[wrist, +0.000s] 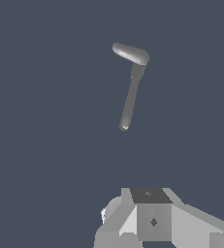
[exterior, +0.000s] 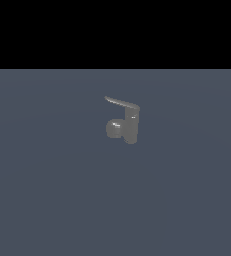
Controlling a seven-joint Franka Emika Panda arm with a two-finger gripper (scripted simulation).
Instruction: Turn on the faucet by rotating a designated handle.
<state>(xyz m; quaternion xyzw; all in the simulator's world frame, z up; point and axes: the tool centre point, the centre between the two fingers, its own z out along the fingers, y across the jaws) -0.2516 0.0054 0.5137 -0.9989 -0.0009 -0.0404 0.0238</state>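
Robot gripper (wrist: 154, 220), cut off at frame edge, fingers' spread indeterminable; well beyond stands faucet (exterior: 125, 127), handle (exterior: 121, 103) projecting to exterior view's left.

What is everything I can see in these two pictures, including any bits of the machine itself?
Small glossy grey metal faucet: one, grey, standing alone near the middle of the floor in the exterior view, stubby spout toward that view's left.
Thin flat grey metal handle: one, grey, sticking out sideways from the faucet's top toward the exterior view's left; nothing touches it.
Flat dark blue-grey surface: one, blue-grey, under the faucet.
Tool: one, grey and white blocky part, seen only in the wrist view, well apart from the faucet; its fingertips are out of frame, so I cannot tell whether it is open or shut.
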